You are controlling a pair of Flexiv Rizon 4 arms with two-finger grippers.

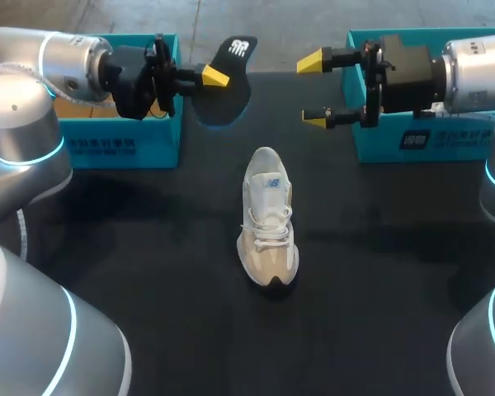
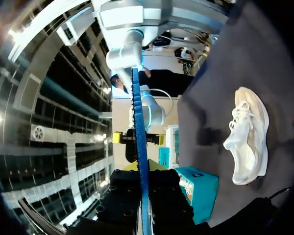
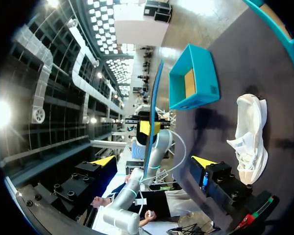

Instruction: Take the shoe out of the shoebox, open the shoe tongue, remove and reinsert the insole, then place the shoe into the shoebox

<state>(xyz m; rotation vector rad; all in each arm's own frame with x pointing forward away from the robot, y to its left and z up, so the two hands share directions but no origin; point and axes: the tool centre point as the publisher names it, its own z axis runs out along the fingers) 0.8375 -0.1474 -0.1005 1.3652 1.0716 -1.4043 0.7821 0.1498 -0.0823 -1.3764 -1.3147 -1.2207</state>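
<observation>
A white and beige sneaker (image 1: 268,219) lies in the middle of the black table, toe toward the near edge. My left gripper (image 1: 208,77) is raised beyond it, shut on a dark insole (image 1: 235,51) with a white logo. In the left wrist view the insole (image 2: 139,132) shows edge-on as a thin blue strip clamped in that gripper (image 2: 142,169), with the sneaker (image 2: 247,137) off to one side. My right gripper (image 1: 316,91) faces the insole from the other side, open wide and holding nothing. Its wrist view shows the insole (image 3: 154,107) ahead of its spread fingers (image 3: 154,161).
A teal shoebox (image 1: 124,144) stands at the far left behind my left wrist. A second teal box (image 1: 421,140) stands at the far right under my right wrist. Dark table cloth surrounds the sneaker.
</observation>
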